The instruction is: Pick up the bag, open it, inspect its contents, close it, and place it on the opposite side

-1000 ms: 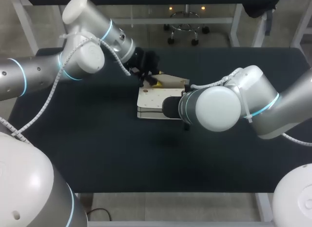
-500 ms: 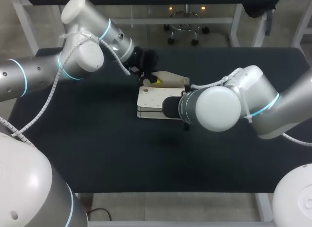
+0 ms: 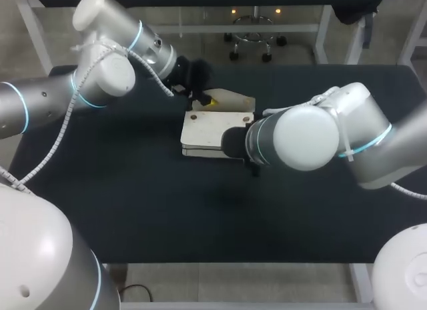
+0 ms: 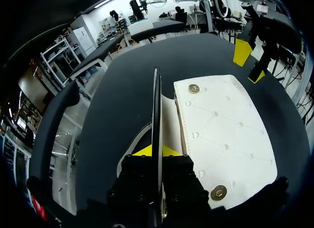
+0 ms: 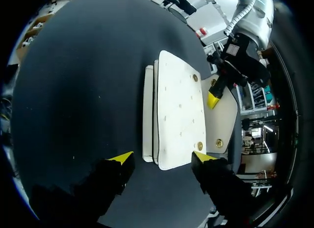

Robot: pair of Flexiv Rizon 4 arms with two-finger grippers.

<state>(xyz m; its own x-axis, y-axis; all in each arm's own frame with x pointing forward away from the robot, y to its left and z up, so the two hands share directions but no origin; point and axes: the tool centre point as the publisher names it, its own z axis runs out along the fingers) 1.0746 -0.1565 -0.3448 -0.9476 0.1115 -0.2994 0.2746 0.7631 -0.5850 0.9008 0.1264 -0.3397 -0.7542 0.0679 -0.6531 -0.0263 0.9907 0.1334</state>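
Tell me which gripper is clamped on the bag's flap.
The left gripper: it pinches the raised flap by its edge. The right gripper stands open at the bag body's end.

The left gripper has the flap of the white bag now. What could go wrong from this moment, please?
1. The left gripper pinches only the thin edge of the flap; it may slip out if lifted higher.
2. The right gripper is open around the end of the white bag, not clamping it, so a pull on the flap could drag or tip the whole bag on the table.
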